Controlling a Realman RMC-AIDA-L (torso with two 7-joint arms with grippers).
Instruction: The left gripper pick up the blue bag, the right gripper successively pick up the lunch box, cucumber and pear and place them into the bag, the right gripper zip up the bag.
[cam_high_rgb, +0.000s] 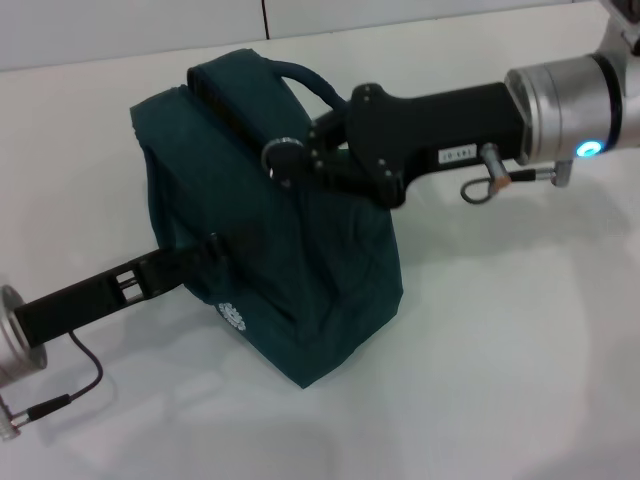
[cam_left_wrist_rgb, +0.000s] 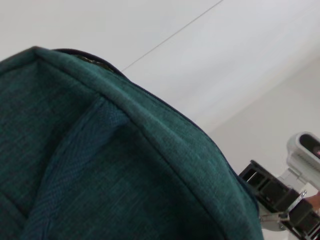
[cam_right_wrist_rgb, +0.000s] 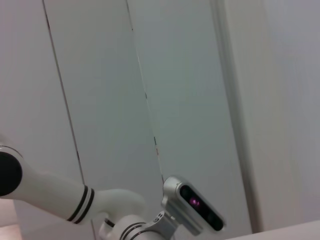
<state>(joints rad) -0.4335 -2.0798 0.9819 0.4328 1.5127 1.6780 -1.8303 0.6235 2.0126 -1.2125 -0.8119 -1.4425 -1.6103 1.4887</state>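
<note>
Head view: one blue bag (cam_high_rgb: 300, 290), left claw (cam_high_rgb: 205, 252) grasping its side, right claw (cam_high_rgb: 290, 155) clenched at its top.

We get bright, even overhead light in the head view, with the white table (cam_high_rgb: 500, 350) nearly washed out at lower right and only a soft shadow under the bag (cam_high_rgb: 270, 230). Left wrist view's close-up fabric looks soft; right wrist view is dimmer and hazy.
</note>
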